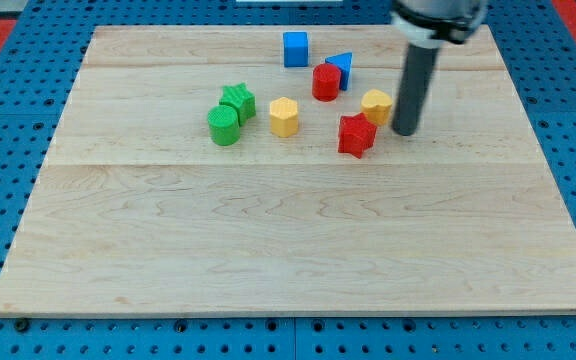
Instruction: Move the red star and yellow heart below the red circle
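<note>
So no claw on me, just a rod, and my tip (405,132) sits just right of the yellow heart (376,105). The red star (356,135) is down-left of the heart. Both lie lower-right of the red circle (326,81) on the worktop (268,250).

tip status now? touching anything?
My tip: no gripper, holds nothing; just right of the yellow heart, up-right of the red star; contact cannot be told.

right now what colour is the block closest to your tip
Yellow: the yellow heart sits just left of my tip in the camera view.
</note>
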Controlling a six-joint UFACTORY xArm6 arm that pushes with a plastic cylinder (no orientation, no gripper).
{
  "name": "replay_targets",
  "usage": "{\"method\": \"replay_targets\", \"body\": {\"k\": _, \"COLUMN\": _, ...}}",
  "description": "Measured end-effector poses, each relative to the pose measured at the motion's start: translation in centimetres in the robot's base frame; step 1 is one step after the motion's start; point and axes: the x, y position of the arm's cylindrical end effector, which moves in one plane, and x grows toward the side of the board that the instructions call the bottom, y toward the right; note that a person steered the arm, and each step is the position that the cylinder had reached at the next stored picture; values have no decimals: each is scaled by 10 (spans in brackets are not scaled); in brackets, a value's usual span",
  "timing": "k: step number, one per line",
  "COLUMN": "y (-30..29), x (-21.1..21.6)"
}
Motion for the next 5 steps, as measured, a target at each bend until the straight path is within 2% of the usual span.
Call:
{"method": "replay_targets", "body": {"k": 1, "y": -3, "x": -27}}
{"method": "replay_targets", "body": {"k": 4, "y": -77, "x": -34}}
{"method": "replay_targets", "body": {"k": 5, "y": -45, "x": -15}}
